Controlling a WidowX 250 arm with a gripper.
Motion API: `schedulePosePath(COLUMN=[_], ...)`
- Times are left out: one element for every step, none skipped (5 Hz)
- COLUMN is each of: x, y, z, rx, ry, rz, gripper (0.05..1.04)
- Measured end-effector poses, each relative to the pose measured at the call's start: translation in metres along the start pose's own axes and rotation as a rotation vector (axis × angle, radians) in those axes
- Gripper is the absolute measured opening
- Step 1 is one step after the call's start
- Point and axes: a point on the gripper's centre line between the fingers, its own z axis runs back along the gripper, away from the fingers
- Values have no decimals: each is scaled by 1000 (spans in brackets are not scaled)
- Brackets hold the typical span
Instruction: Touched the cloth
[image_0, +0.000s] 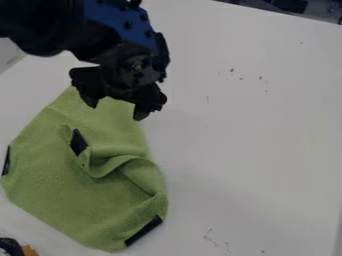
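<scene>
The black gripper (116, 108) hangs at the upper left over the top end of the cloth, its two fingers spread apart with nothing held between them. The green cloth (60, 180) lies on the white table across the left half, with a raised fold near its middle and its right side. Dark patches show on the cloth near the fold, at its left edge and at its lower right edge. The gripper covers part of the cloth's top end; whether they touch, I cannot tell.
The white table (254, 140) has small dark marks and scratches on its right side. A black and orange object (13, 247) sits at the bottom left corner. The table's far edge runs along the upper right.
</scene>
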Motion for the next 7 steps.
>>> schedulePosePath(x=[25,37,61,93,117,123,115], y=[-5,1,13,24,35,41,47], z=[-15,-32,-55,-90,-113,-135,-147], rx=[-61,-84,-145,-210,-242,-249,-264], ry=[-43,-38,-15,33,51,90,129], rz=[-67,-68,-108,-170,-221,-253,-245], gripper=[1000,1000,1000,1000,1000,1000,1000])
